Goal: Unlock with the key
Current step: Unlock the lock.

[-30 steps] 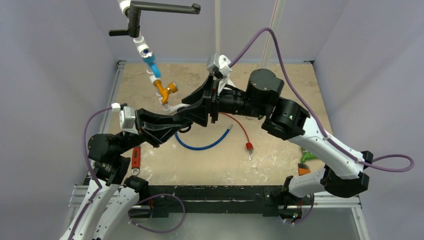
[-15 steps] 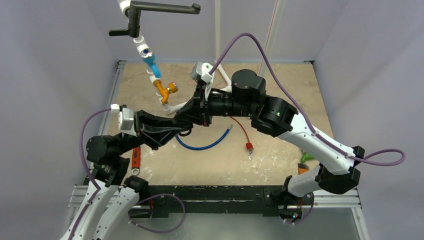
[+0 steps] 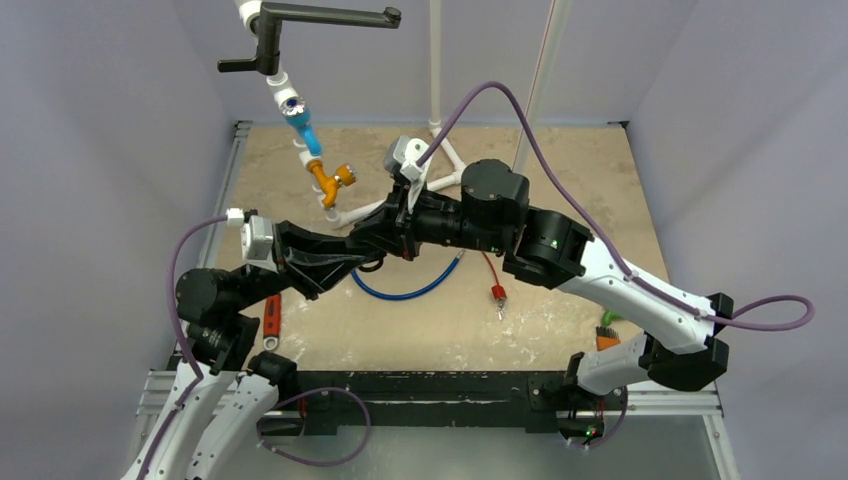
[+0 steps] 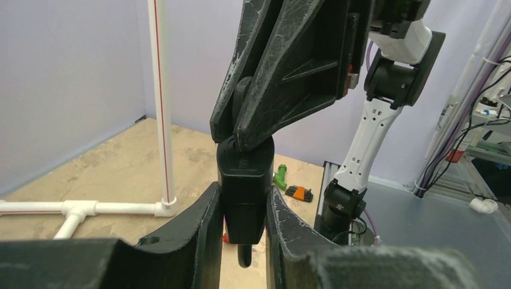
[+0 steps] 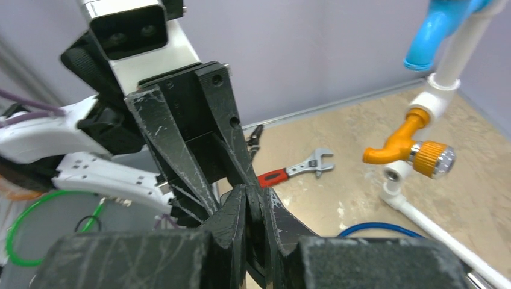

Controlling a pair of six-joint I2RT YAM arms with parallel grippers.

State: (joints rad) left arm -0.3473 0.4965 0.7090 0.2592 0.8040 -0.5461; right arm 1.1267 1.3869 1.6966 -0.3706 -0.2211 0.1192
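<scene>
Lock (image 4: 242, 180) — item in work, held in the air over mid-table between both arms; entries follow by size.

Table (image 3: 450, 340) — sandy top; pipe rig (image 3: 300, 130) at the back, blue hose (image 3: 400, 293) and wrench (image 5: 301, 164) lying loose, all apart from the grippers.

Left gripper (image 4: 242, 195) — clenched on the lock's black body, a finger on each flank; a dark loop, probably the shackle, hangs below.

Right gripper (image 5: 250, 195) — pinched tight at the lock's upper end, fingers almost meeting.

Key — hidden; presumably nipped between the right fingers and seated in the lock, though no view confirms it.

Hazards, as judged: a thin key head may slip in the pinch once torque comes on; turning off-axis could bind or bend the key; the lock may rotate in the left grip if that hold is weak, wasting the turn; either slip could drop the piece to the table.
</scene>
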